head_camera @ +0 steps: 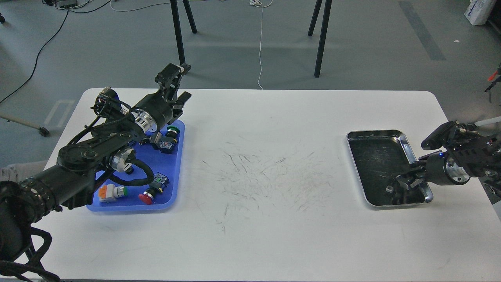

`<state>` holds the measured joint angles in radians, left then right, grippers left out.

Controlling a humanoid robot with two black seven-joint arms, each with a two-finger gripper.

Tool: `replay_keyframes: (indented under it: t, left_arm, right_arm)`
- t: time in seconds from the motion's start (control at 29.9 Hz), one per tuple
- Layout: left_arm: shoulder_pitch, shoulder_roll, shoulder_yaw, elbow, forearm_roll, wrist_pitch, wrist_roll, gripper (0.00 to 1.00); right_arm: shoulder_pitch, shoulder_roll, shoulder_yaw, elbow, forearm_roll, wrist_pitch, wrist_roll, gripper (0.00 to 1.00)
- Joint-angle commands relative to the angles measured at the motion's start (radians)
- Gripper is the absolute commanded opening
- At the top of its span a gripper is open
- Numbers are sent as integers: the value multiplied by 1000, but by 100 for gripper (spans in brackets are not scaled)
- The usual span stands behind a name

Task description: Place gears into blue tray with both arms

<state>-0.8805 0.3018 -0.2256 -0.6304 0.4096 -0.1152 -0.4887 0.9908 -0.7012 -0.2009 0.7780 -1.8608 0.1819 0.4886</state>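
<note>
At the left of the frame the black jointed left arm (98,145) crosses over the shallow bright-blue plastic tray w/ raised rim (177,164), which sits on the white scratched tabletop (258,164) at mid-left. The left gripper (178,84) is lifted above the tray's far edge, past the upper-left table border; its two fingers stand clearly spread and nothing shows between them. Inside the tray lie coloured push-button switches: a green-capped one (171,131) near the far end, an orange-and-green one (111,193) and a red-capped one (146,197) near the bottom edge. No tiny black ring-like gears can be made out in the tray; too small or hidden under the arm. Moving right, the table's middle holds only scuff marks. At right-centre sits the shiny steel tray w/ dark scratched bottom (375,137), and the black right arm (458,164) comes in from the right edge, its right gripper (407,183) dipped into the tray's lower right corner. Against the dark bottom the fingers can't be told apart, so open or closed: can't tell. Judging by pose, the step in hand is prob. the right-side pick of a gear from the steel tray; next it would need a firm pinch on a small part, a lift clear of the rim, then transfer leftward to the blue tray.
</note>
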Motion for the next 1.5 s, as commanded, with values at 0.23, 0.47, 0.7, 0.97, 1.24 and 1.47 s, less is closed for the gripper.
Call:
replay_keyframes:
  t: [0.23,0.47,0.7,0.97,1.24,1.47]
  left_arm:
    - [2,-1,0,0,0,0,0,100]
    - [0,0,0,0,3,0,0,100]
    - [0,-1,0,8,3,0,0,100]
    - [0,-1,0,11,3,0,0,100]
    - [0,0,2,12,5,0,0,100]
    - [0,-6,0,12,5,0,0,100]
  right_arm:
    - [-7,11,-3,-2,2,-1,0,33]
    - [-3,11,-25,-2,2,-1,0,28]
    - [5,11,-26,-2,2,-1,0,19]
    - [64,11,-22,-2,8,-1,0,13]
    - [134,8,-9,1,25,-2,0,13]
    - [131,15,26,30,158,-1,0,12]
